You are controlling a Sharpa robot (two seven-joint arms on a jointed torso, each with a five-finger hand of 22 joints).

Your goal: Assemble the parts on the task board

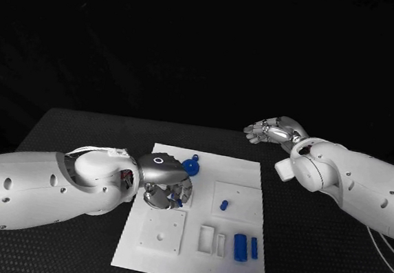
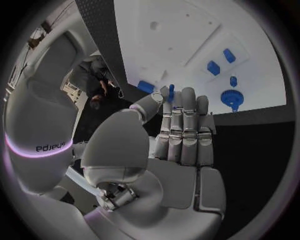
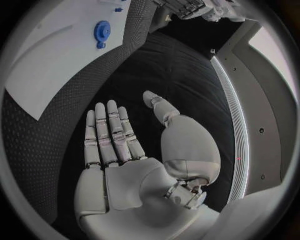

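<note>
Left fingers curled, right hand open: left hand [image 1: 164, 186] over task board [image 1: 238, 268], right hand [image 1: 270, 131] beyond it.

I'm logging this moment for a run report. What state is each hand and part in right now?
Left hand: over the task board, fingers curled, a small blue part at its fingertips; grip unclear.
Right hand: open, holding nothing, off the board.
Blue gear: lying on the board.
Blue peg: on the board, untouched.
Two blue blocks: side by side, untouched.
</note>
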